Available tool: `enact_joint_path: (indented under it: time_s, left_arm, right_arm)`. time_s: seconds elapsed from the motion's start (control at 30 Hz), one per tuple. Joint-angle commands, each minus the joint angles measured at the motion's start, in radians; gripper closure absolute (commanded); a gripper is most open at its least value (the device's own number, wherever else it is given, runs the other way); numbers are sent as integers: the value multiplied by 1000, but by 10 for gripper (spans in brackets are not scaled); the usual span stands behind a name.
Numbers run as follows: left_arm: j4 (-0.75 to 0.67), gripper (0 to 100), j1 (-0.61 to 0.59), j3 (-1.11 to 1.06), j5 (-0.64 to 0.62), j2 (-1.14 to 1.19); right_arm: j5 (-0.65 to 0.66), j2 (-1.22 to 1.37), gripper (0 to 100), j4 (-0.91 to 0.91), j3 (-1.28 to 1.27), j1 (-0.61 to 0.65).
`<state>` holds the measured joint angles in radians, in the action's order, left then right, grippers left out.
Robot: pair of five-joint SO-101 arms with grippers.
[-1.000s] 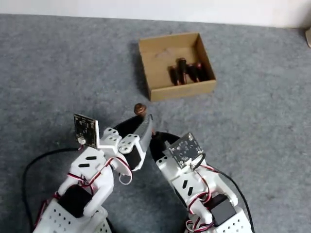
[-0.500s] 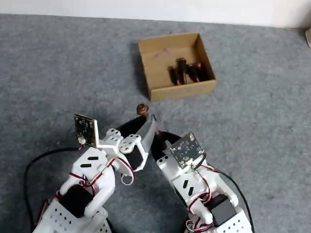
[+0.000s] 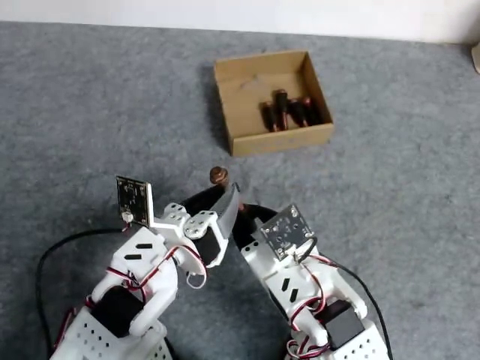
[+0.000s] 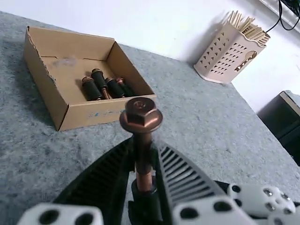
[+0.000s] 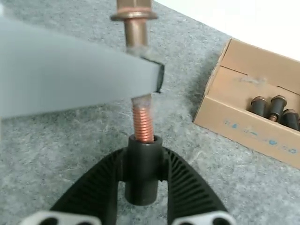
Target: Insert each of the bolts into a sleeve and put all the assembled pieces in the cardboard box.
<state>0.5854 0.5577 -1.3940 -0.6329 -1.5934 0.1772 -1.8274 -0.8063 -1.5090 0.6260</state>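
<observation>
A copper bolt [image 4: 140, 117] with a hex head stands between the black fingers of my left gripper [image 4: 143, 152], which is shut on its shank. Its threaded end [image 5: 142, 124] sits in the mouth of a black sleeve [image 5: 140, 171]. My right gripper [image 5: 140, 159] is shut on that sleeve. From above, the bolt head [image 3: 218, 176] shows just ahead of the two grippers, which meet in front of the cardboard box [image 3: 281, 141]. Several assembled pieces [image 3: 285, 111] lie in the box's right half, and the assembled pieces [image 4: 104, 86] also appear beyond the bolt.
Grey carpet covers the table. The cardboard box wall [image 4: 44, 79] stands a short way beyond the grippers. A pale holder of wooden sticks [image 4: 227, 54] stands far off by the wall. Both arm bodies and their cables [image 3: 45, 259] fill the near edge.
The left gripper has drawn the bolt a little back towards the arms, and its head now sits lower over the sleeve. The right arm has kept still.
</observation>
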Motion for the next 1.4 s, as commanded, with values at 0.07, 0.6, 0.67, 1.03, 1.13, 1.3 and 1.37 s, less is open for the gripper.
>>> enact_joint_path:
  time_s: [0.07,0.6,0.67,1.03,1.13,1.3,1.37]
  left_arm:
    - [0,994,30,-30,-5,-5]
    - [-34,994,159,-87,-11,-7]
    - [-35,992,157,-87,-8,-12]
    - [-5,859,157,-58,18,-16]
    - [43,859,142,-19,14,-16]
    - [101,861,74,62,9,-16]
    - [132,863,38,101,9,-16]
  right_arm:
    - [-2,-12,993,-24,79,-15]
    - [-2,-12,993,-76,162,-74]
    - [-2,-12,993,-76,162,-73]
    - [0,-12,993,-76,131,-74]
    - [0,-12,993,-76,122,-74]
    - [0,-12,993,-76,122,-73]
    - [0,-12,993,-76,120,-71]
